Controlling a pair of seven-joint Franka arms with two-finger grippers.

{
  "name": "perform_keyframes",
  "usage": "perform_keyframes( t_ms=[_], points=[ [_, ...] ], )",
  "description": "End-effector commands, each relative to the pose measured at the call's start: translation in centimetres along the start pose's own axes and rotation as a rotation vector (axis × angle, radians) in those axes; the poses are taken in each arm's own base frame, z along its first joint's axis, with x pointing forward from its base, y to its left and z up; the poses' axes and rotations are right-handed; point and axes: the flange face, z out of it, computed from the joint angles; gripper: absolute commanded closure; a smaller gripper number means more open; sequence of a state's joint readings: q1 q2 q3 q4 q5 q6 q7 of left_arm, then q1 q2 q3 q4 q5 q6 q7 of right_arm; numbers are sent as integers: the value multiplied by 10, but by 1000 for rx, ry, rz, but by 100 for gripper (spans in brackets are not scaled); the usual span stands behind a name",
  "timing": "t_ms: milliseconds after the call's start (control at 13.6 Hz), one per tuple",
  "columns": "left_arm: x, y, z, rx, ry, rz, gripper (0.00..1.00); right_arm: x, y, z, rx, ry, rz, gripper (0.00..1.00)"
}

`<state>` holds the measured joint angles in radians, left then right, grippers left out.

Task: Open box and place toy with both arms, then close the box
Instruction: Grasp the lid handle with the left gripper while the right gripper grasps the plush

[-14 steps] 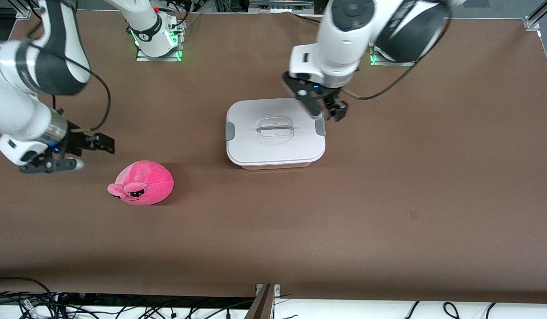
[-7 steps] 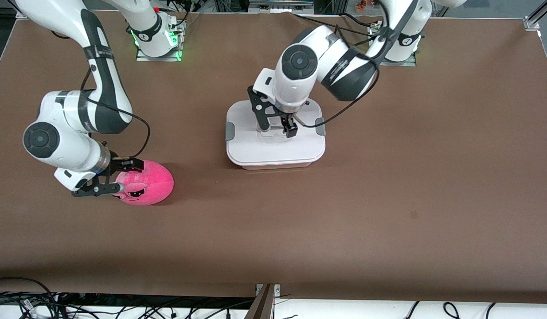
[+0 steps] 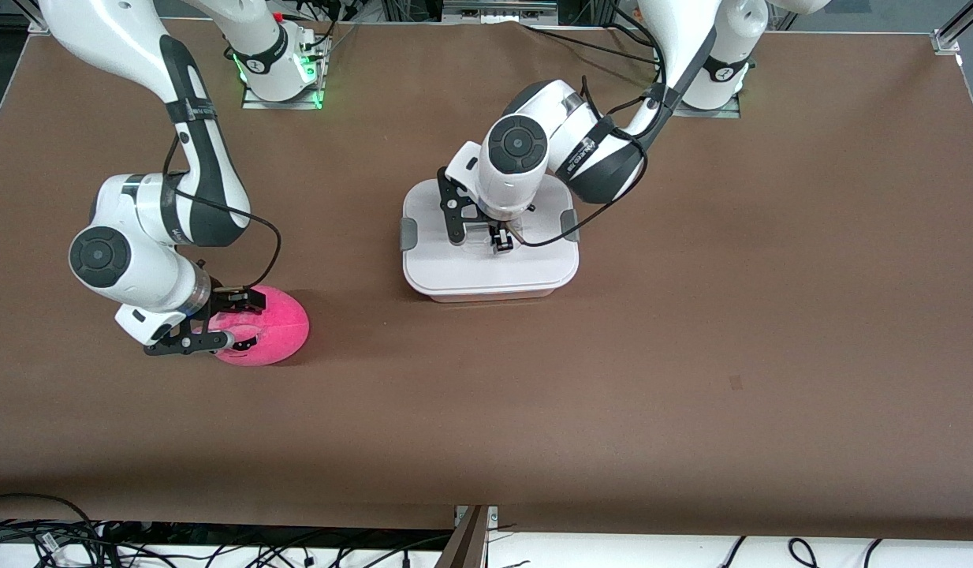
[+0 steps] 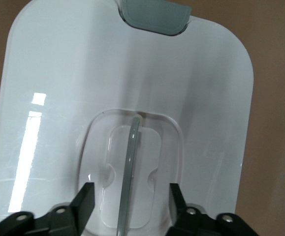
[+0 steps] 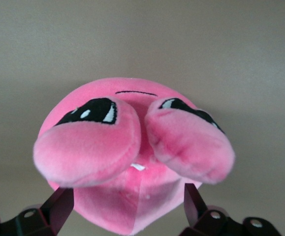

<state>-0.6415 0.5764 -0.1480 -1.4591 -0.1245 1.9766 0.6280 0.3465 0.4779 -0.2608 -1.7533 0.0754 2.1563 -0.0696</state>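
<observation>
On the brown counter (image 3: 691, 315), your left gripper (image 4: 130, 201) straddles the white lidded box's (image 3: 534, 272) handle (fingers apart); your right gripper's (image 5: 127, 204) spread fingers flank the pink plush toy (image 5: 132, 162).

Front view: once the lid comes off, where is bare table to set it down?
Bare table runs from the box toward the image's right side, and all along the front-camera edge. Crowded: the left gripper over the lid handle, and the right gripper straddling the toy.

The left arm (image 3: 565, 150) hides the box (image 3: 486, 272) lid's middle; the right claw (image 3: 238, 319) covers the toy's (image 3: 277, 331) face; both claws' bodies are cropped in wrist views.
</observation>
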Motion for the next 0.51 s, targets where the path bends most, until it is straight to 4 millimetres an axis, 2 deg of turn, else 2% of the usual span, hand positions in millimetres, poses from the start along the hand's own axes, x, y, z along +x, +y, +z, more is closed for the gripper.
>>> perform_keyframes(
  t_ms=[0,73,147,220,367,440],
  points=[
    [6,3,-7,-7,24,25,100,-2,-1,3,13,10,-3,33],
    [6,4,-8,-8,24,30,100,-2,-1,3,14,5,-5,63],
    [7,4,-10,-6,26,35,100,-3,1,4,14,2,-5,88],
    [7,4,-12,-3,30,45,100,-3,2,4,15,-1,-7,100],
    [8,10,-25,3,38,82,100,-2,3,2,15,0,-5,100],
    [13,20,-31,-4,42,123,100,-1,4,0,15,3,-7,100]
  ],
)
